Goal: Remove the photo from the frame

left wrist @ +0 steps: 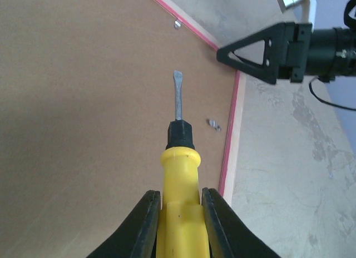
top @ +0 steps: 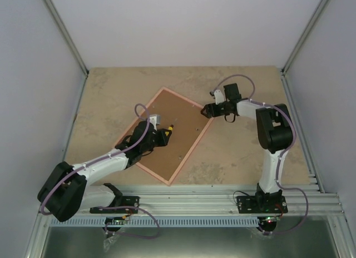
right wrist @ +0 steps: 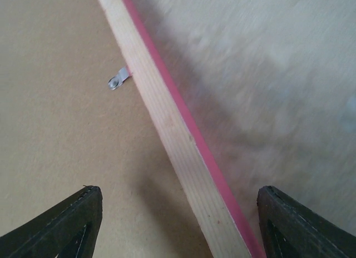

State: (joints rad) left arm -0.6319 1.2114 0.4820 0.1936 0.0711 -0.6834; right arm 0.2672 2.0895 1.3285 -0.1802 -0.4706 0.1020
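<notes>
The pink frame (top: 192, 150) lies face down on the table, with its brown backing board (top: 178, 116) facing up. The photo is hidden under the board. My left gripper (top: 163, 135) is shut on a yellow-handled flat screwdriver (left wrist: 179, 174), whose blade (left wrist: 177, 97) points across the board toward the frame's right rail (left wrist: 231, 147). My right gripper (top: 209, 109) is open and empty at the frame's right corner. Its fingers straddle the wood-and-pink rail (right wrist: 167, 130), one over the board and one over the table.
Small metal retaining tabs sit on the board by the rail (left wrist: 214, 124) (left wrist: 177, 24) (right wrist: 118, 80). The right gripper's black finger (left wrist: 250, 55) hangs just beyond the screwdriver's tip. The beige stone-pattern table (top: 239, 152) is walled on three sides.
</notes>
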